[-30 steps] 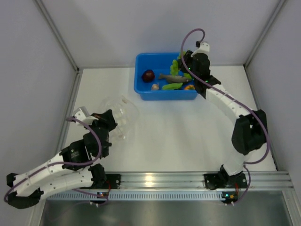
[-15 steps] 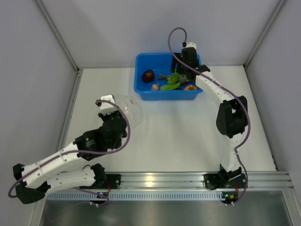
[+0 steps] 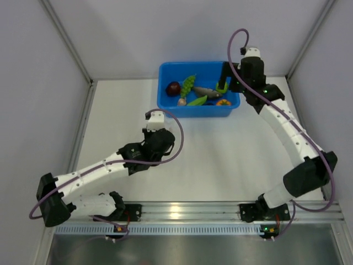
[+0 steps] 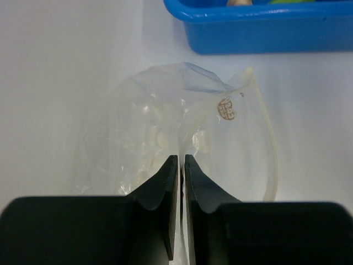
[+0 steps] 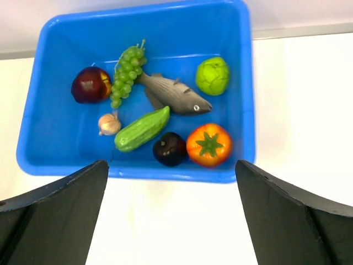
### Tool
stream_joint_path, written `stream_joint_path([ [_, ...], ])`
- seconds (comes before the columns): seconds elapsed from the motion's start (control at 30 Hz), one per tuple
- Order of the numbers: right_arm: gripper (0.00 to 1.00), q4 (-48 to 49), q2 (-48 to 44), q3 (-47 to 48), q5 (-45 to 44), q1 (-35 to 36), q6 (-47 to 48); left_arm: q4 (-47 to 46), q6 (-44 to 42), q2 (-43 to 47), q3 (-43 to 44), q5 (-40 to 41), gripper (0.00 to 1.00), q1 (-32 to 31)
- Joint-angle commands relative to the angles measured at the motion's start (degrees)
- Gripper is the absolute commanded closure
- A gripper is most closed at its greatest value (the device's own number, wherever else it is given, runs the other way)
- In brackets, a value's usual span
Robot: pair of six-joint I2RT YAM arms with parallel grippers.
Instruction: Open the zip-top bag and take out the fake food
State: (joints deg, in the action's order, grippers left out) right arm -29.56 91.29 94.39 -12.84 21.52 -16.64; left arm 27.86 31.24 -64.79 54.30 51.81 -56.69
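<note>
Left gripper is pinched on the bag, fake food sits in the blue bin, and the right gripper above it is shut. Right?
Not quite. The right gripper is open, its fingers spread wide, as the right wrist view shows. The left gripper does pinch the zip-top bag, and the fake food lies in the blue bin.

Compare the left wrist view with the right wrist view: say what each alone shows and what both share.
Only the left wrist view shows the clear zip-top bag, held above the table, with the left gripper shut on its near edge. Only the right wrist view shows the bin's floor with the fake food lying on it, seen past the right gripper, which is wide open. Both show the blue bin and the white table.
</note>
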Motion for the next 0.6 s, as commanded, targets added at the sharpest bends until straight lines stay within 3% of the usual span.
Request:
stream_joint_path([
  [0.0, 0.01, -3.2, -6.9, -6.7, 0.4, -1.2, -0.7, -1.3, 2.7, -3.0, 0.1, -6.9, 0.83, 0.2],
  [0.07, 0.01, -4.6, -10.7, -10.5, 0.6, -1.3, -0.8, -1.8, 2.8, -3.8, 0.4, -9.9, 0.68, 0.2],
  [0.1, 0.01, -5.2, -11.9, -11.4, 0.7, -1.2, -0.5, -2.4, 2.6, -3.9, 0.6, -10.7, 0.48, 0.3],
  [0.2, 0.01, -7.4, -17.2, -14.4, -0.9, -1.3, 0.3, -2.6, 2.6, -2.6, 1.4, -11.6, 0.25, 0.2],
  [0.27, 0.00, -7.8, -22.0, -16.8, -2.4, -1.2, 1.0, -2.6, 2.1, -1.5, 2.1, -12.1, 0.02, 0.8],
  [0.4, 0.01, -8.6, -30.3, -20.2, -5.5, -1.2, 3.2, -2.5, -0.1, 1.6, 3.0, -17.7, 0.02, 7.0],
  [0.57, 0.01, -9.3, -40.6, -26.2, -9.0, -1.2, 6.7, -0.1, -2.5, 6.2, 3.7, -15.5, 0.02, 14.5],
])
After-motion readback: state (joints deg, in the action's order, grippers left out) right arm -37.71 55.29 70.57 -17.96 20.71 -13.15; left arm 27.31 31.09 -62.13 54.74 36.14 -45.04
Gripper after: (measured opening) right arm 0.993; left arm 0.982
